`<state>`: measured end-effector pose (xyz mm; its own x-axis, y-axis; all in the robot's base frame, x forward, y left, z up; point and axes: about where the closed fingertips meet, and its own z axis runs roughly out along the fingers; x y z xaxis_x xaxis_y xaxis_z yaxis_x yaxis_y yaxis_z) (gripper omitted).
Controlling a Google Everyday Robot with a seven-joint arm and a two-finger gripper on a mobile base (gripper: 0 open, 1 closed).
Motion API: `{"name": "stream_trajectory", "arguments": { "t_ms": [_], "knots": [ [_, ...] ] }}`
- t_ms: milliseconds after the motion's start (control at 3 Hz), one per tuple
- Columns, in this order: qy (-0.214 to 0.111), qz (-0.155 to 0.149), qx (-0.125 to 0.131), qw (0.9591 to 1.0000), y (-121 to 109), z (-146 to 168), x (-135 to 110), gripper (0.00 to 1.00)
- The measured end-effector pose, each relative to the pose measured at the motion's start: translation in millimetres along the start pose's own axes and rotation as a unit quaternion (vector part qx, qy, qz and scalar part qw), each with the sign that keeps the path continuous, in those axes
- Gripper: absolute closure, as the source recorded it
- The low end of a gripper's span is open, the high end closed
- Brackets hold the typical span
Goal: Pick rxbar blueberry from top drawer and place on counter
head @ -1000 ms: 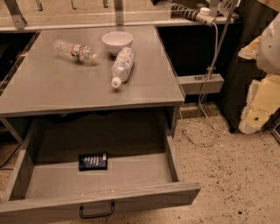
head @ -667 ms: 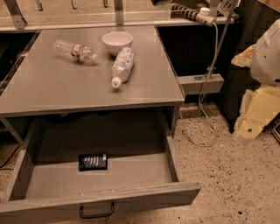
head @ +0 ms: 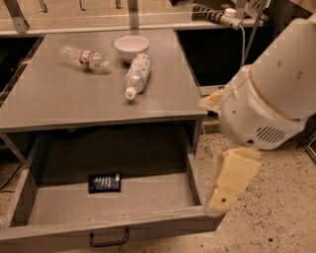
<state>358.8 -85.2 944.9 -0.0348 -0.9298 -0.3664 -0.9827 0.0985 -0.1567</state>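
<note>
The rxbar blueberry (head: 104,182) is a small dark wrapper with pale stripes, lying flat on the floor of the top drawer (head: 148,225), left of its middle. The drawer is pulled fully out, with its black loop handle (head: 108,241) on the front panel. The counter (head: 59,99) is the grey tabletop above it. My gripper (head: 210,153) hangs at the right, beside the drawer's right front corner and above floor level. Its cream fingers (head: 232,180) stand apart and hold nothing. It is well to the right of the bar.
Two clear plastic water bottles (head: 83,57) (head: 138,74) lie on the counter, with a white bowl (head: 131,47) behind them. A power strip and cables (head: 227,15) sit at the back right. Speckled floor (head: 276,222) lies to the right of the drawer.
My arm and gripper have swung in from the right edge of view toward the drawer's right front corner. The bar, bottles and bowl have not moved.
</note>
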Motion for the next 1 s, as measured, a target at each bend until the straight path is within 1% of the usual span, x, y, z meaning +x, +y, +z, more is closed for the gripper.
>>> {"name": "stream_trajectory", "arguments": {
  "t_ms": [333, 667, 1000],
  "knots": [
    [-0.004, -0.002, 0.001, 1.0, 2.1, -2.0, -5.4, 0.0],
    [-0.009, -0.007, 0.0, 0.9999, 7.3, 10.0, -16.6, 0.0],
    [-0.009, -0.008, -0.002, 0.9999, 3.1, 46.3, -37.1, 0.0]
  ]
}}
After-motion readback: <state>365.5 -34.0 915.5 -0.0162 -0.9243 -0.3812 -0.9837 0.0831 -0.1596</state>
